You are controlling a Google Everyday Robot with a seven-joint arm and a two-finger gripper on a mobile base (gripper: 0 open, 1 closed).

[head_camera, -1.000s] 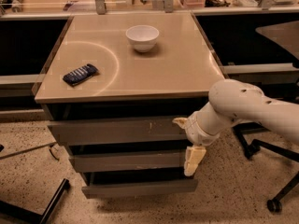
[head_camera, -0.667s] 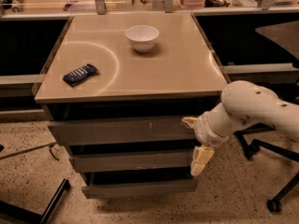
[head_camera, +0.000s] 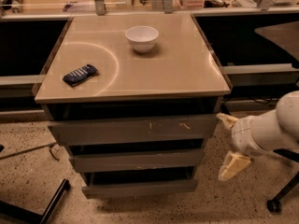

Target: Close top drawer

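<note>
The gripper (head_camera: 221,147) had drawn back rightward from the cabinet front and hung past its right edge, over open speckled floor (head_camera: 154,211), touching nothing. Its two pale fingers (head_camera: 227,121) stood well apart, one above the other. The top drawer (head_camera: 131,130) sat just under the tabletop (head_camera: 182,73), its chipped front edge jutting slightly forward. A white bowl (head_camera: 142,38) and a dark blue packet (head_camera: 80,74) lay well apart on top.

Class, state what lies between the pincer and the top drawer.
Nothing: the camera view shows only speckled floor between the pincer and the top drawer's right end.
</note>
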